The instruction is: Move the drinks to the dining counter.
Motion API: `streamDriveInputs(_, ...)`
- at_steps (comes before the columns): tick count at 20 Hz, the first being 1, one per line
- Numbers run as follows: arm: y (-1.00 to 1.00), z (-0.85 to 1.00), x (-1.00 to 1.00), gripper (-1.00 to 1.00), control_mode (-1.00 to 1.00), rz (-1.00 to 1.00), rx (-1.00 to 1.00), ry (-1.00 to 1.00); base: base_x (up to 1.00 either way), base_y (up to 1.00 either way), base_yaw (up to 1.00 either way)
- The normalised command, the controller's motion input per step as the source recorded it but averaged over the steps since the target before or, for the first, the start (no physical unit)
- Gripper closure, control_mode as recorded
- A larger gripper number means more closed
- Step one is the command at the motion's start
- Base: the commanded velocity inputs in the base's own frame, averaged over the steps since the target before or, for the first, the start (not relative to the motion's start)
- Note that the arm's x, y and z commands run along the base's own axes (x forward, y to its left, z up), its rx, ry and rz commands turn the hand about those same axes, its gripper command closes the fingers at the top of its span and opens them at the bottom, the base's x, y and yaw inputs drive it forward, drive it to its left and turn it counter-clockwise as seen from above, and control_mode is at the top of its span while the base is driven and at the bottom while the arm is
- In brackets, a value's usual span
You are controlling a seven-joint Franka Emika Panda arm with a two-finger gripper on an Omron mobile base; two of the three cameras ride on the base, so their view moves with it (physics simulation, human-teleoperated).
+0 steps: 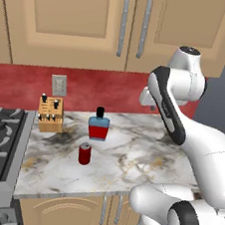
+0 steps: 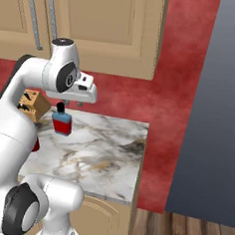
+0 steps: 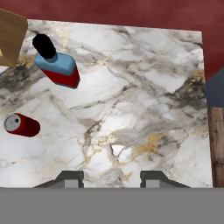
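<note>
Clearly, the first pick is only being approached: both drinks are standing untouched on the marbled worktop (image 1: 144,154). The gripper (image 3: 111,178) is being held high above the stone, its fingers spread well apart with nothing between them. In the hand view, the can (image 3: 22,124) is lying at nine o'clock and the bottle (image 3: 57,68) at eleven. A sideways shift and a descent are probably being called for next. The can (image 1: 84,154) is dark red with a grey top; the bottle (image 1: 98,126) is squat, blue, red-labelled and black-capped, standing beside a wooden knife block (image 1: 50,114).
</note>
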Motion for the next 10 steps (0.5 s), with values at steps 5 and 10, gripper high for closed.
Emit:
streamDriveInputs(5, 0.25, -0.18, -0.04, -1.00, -1.00, -0.01, 0.00, 0.00, 0.00, 0.00, 0.00)
streamDriveInputs(10, 0.73, -0.25, 0.00, -1.00, -1.00, -0.13, 0.00, 0.00, 0.00, 0.00, 0.00)
